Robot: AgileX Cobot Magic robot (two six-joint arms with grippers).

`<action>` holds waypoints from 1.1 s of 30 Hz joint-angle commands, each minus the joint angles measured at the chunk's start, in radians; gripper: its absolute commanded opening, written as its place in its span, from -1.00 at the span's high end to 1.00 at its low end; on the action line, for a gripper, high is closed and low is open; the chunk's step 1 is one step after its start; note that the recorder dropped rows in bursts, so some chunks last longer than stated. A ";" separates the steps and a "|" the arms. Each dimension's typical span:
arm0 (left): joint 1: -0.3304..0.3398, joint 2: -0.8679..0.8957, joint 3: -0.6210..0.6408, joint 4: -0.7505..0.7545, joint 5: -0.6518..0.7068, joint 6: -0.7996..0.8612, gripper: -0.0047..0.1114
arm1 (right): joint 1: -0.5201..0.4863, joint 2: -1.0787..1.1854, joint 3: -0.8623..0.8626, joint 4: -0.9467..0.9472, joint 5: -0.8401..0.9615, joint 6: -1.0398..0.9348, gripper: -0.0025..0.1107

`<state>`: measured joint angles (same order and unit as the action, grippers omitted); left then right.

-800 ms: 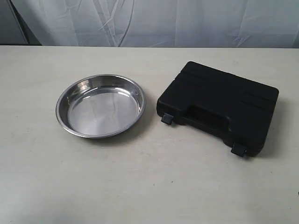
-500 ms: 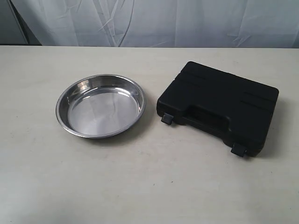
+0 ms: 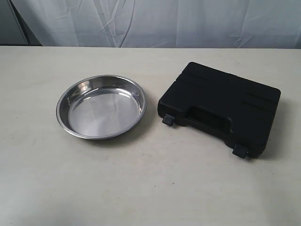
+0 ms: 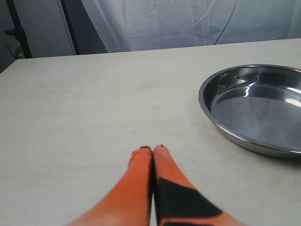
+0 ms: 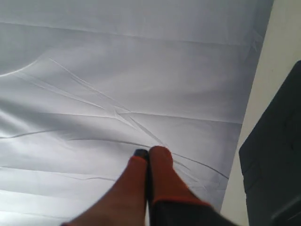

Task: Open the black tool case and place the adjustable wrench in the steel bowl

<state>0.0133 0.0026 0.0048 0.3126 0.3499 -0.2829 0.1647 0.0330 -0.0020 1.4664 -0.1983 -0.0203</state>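
The black tool case [image 3: 221, 107] lies closed on the table at the right, its handle and two grey latches [image 3: 168, 119] facing the front; a corner of the case [image 5: 277, 165] shows in the right wrist view. The adjustable wrench is hidden. The steel bowl [image 3: 101, 106] sits empty to the case's left, and the steel bowl [image 4: 256, 106] also shows in the left wrist view. Neither gripper appears in the exterior view. My left gripper [image 4: 152, 149] is shut and empty, low over bare table beside the bowl. My right gripper [image 5: 147, 153] is shut and empty, pointing at the white curtain.
A white curtain [image 3: 155, 21] hangs behind the table's far edge. The beige tabletop [image 3: 141, 183] stretches in front of the bowl and case. A dark pole [image 4: 68, 26] stands beyond the far table edge in the left wrist view.
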 commanded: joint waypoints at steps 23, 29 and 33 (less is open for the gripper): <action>0.004 -0.003 -0.005 0.007 -0.006 -0.002 0.92 | 0.079 1.601 -1.256 -1.131 1.224 -0.398 0.97; 0.004 -0.003 -0.005 0.007 -0.006 -0.002 0.92 | 0.181 1.788 -1.349 -1.191 1.304 -0.368 0.97; 0.004 -0.003 -0.005 0.007 -0.006 -0.002 0.92 | 0.214 1.854 -1.347 -1.217 1.317 -0.366 0.96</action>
<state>0.0133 0.0026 0.0048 0.3126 0.3499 -0.2829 0.3611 1.8561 -1.3394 0.2804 1.1010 -0.3921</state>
